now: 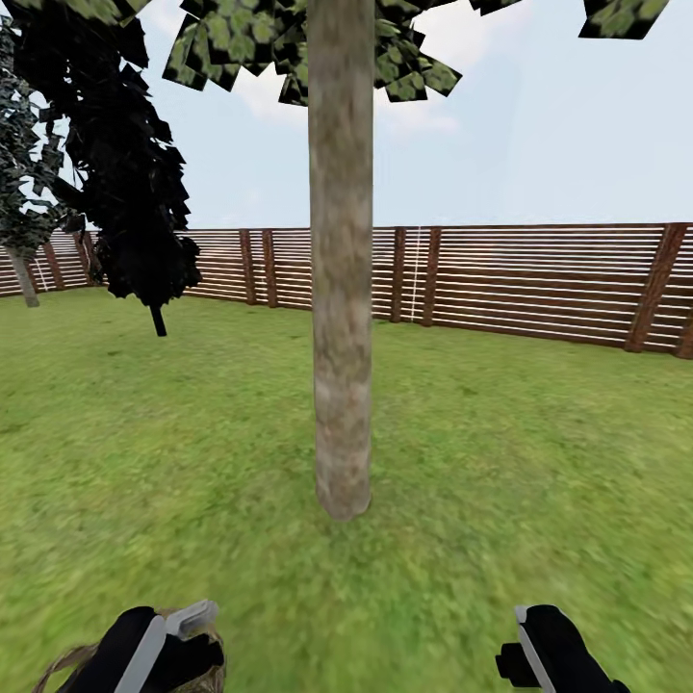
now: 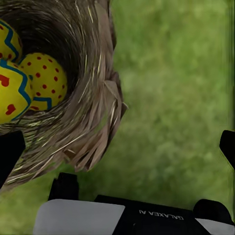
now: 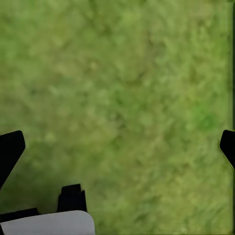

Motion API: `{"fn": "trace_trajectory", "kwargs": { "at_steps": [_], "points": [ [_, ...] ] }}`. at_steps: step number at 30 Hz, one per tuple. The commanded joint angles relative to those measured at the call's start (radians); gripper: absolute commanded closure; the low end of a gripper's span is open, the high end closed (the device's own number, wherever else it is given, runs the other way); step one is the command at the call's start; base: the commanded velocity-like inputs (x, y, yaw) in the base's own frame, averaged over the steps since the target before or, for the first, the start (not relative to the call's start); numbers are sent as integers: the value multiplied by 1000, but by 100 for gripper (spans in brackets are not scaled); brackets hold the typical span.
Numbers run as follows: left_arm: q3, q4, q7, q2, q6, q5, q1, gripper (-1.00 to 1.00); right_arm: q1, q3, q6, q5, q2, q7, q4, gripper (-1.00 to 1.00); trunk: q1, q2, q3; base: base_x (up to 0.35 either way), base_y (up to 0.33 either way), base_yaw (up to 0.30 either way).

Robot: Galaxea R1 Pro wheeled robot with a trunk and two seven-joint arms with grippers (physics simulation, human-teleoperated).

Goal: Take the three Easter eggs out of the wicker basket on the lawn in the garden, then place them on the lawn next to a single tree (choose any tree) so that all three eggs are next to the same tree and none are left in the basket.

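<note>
The tree (image 1: 342, 318) stands straight ahead, its thick mottled trunk meeting the lawn (image 1: 500, 462) a short way in front of me. In the left wrist view the wicker basket (image 2: 93, 127) lies on the grass with three Easter eggs in it: one (image 2: 46, 78) fully seen, two (image 2: 12, 93) (image 2: 6, 41) cut by the frame edge. My left gripper (image 2: 117, 149) hangs open just above the basket's rim, one finger (image 2: 10, 152) over the weave. A bit of the basket (image 1: 67, 664) shows beside my left gripper (image 1: 178, 626). My right gripper (image 1: 527, 630) (image 3: 117, 149) is open over bare grass.
A brown slat fence (image 1: 539, 279) closes the garden behind the tree. A dark narrow cypress (image 1: 135, 192) stands at the back left, and another trunk (image 1: 24, 279) at the far left. Grass spreads all around the trunk.
</note>
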Motion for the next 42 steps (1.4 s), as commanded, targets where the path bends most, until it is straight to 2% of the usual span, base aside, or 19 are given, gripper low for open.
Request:
{"fn": "trace_trajectory", "kwargs": {
  "at_steps": [1, 4, 6, 7, 10, 12, 15, 21, 26, 42],
  "points": [
    [0, -1, 9, 1, 5, 11, 0, -100, -1, 1, 4, 4, 0, 1, -1, -100, 0, -1, -1, 252, -228, 0],
    [0, -3, 8, 4, 6, 11, 0, -100, -1, 0, 4, 4, 0, 1, -1, -100, 0, -1, -1, 259, -224, 0],
    [0, -8, 8, 14, 9, 10, 0, -100, -1, 0, 4, 4, 0, 1, -1, -100, 0, -1, -1, 274, -207, 0],
    [-2, -11, 2, 89, 11, 11, 0, -100, -1, 0, 4, 4, -1, 1, -1, -100, 0, -1, -1, 283, -196, 0],
    [-2, -5, -36, 128, 12, 10, 0, -100, -1, 0, 4, 4, -1, 1, -1, -100, 0, -1, -1, 285, -193, 0],
    [-3, -1, -86, 160, 12, 9, 0, -100, -1, 0, 4, 4, -1, 1, -1, -100, 0, -1, -1, 287, -184, 0],
    [-8, 2, -125, 183, 11, 7, 0, -100, -1, 2, 4, 5, 0, 1, -1, -100, 0, -1, -1, 290, -176, 0],
    [-9, 5, -132, 192, 10, 2, 0, -100, -1, 3, 4, 5, 1, 1, -1, -100, 0, -1, -1, 143, -84, 0],
    [-10, 42, -132, 204, 8, -7, 0, -100, -1, 4, 4, 5, 2, 1, -1, -100, 0, -1, -1, 15, -9, 0],
    [-10, 45, -135, 210, 9, -9, 0, -100, -1, 3, 1, 0, 2, 4, 0, -100, 0, -1, -1, 0, 0, 0]
  ]
}}
